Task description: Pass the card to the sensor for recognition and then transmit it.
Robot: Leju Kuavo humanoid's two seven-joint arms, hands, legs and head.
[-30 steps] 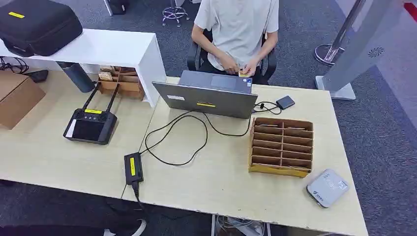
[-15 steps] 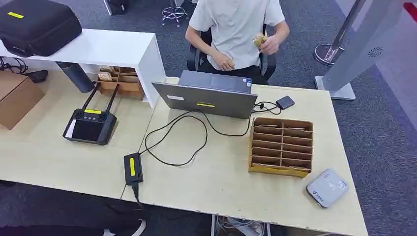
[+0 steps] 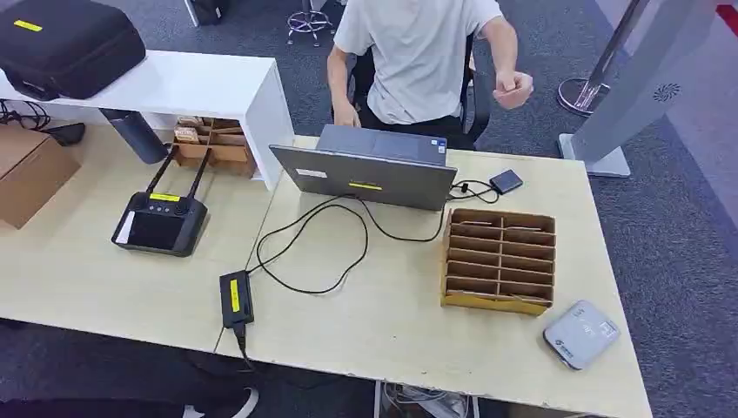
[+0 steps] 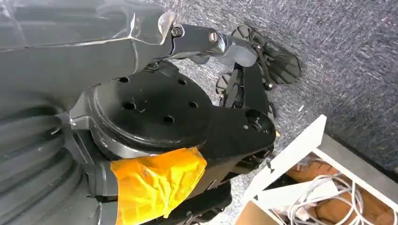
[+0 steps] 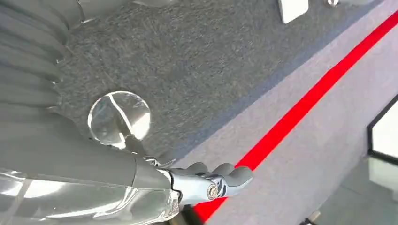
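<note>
The robot's left hand [image 4: 234, 47] hangs above grey carpet [image 4: 347, 56] in the left wrist view, its thick thumb stretched out over the floor with nothing against it; the darker fingers are hidden, so I cannot tell whether they lie apart or together. The right hand [image 5: 211, 183] hangs over carpet beside a red floor stripe [image 5: 300, 108] in the right wrist view; its fingertips [image 5: 234, 174] curl in side by side at the end of the thumb, with nothing visible between them, but too little of the hand shows to say whether it is closed.

In the head view a person [image 3: 418, 52] sits in a chair behind the light wooden table [image 3: 383, 331]. One of the person's hands [image 3: 513, 87] is raised beside the body, fingers bunched; whether it holds the card cannot be made out. The other hand [image 3: 346, 113] is down just behind the open laptop [image 3: 370, 170]. On the table the grey sensor box [image 3: 580, 333] lies near the front right corner, just beside the wooden slotted organiser [image 3: 499, 259] and apart from it. A black cable [image 3: 313, 244] loops from the laptop to a power brick [image 3: 235, 298] at the table's front edge. A black remote controller [image 3: 159, 222] lies on the adjoining table.
</note>
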